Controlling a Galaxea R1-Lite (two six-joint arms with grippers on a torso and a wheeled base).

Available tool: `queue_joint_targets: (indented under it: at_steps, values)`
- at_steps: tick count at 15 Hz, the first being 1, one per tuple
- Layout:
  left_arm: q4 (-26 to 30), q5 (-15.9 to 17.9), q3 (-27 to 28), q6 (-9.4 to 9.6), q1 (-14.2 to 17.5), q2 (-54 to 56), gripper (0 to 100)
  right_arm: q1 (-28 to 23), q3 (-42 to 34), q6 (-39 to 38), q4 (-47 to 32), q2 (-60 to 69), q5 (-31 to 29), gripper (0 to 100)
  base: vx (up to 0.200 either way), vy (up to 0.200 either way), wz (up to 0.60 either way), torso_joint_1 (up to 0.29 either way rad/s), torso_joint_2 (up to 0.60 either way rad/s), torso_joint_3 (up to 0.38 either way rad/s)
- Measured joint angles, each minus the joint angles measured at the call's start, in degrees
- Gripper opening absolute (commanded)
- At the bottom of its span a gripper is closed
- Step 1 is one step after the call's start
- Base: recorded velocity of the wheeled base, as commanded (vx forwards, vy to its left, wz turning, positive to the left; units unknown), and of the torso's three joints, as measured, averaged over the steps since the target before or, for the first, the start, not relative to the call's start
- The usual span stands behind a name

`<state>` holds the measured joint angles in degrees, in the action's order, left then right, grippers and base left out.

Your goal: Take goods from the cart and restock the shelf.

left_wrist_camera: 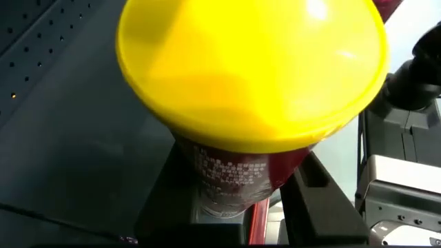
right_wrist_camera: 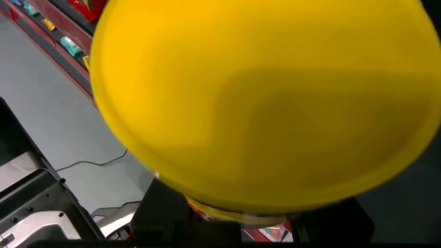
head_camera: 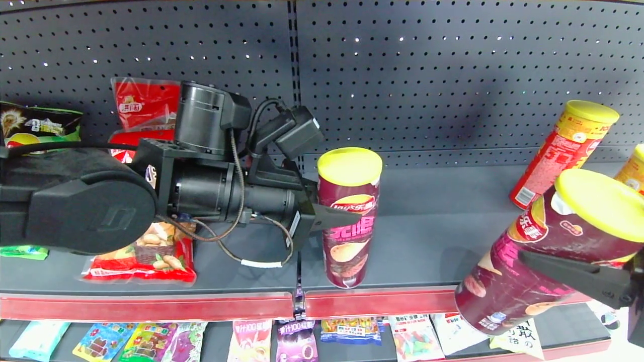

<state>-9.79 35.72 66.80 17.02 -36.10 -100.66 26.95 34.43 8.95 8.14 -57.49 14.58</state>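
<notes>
The left gripper [head_camera: 347, 213] sits around an upright can [head_camera: 349, 251] that stands on the shelf [head_camera: 427, 236]. Its fingers seem pressed to the can's sides, though the contact is hard to see. The right gripper [head_camera: 561, 259] is clamped on a tilted can [head_camera: 528, 236], held off the shelf's front edge, with a red can [head_camera: 561, 151] beyond it.

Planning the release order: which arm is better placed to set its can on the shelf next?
Left, probably: the left gripper holds the upright can, base on the shelf; the right gripper holds the tilted can off its front.
</notes>
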Motion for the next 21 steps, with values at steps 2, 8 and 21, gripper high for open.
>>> queue_joint_targets:
  at_steps: [2,8,21]
  values:
    - [0.02,-0.06,-0.33,0.05,-0.04,0.11,0,0.00,0.33,0.00,0.26,-0.63,-0.02,0,0.000,0.000,0.00,0.000,0.00,0.000]
    - [-0.02,0.84,-1.12,0.05,-0.10,0.11,100,0.09,5.03,0.00,0.39,-4.17,0.00,0,0.000,0.000,0.00,0.000,0.00,0.000]
    - [0.07,-1.27,-8.16,-0.07,2.19,4.02,100,0.74,28.92,0.33,0.55,-30.74,1.69,0,0.000,0.000,0.00,0.000,0.00,0.000]
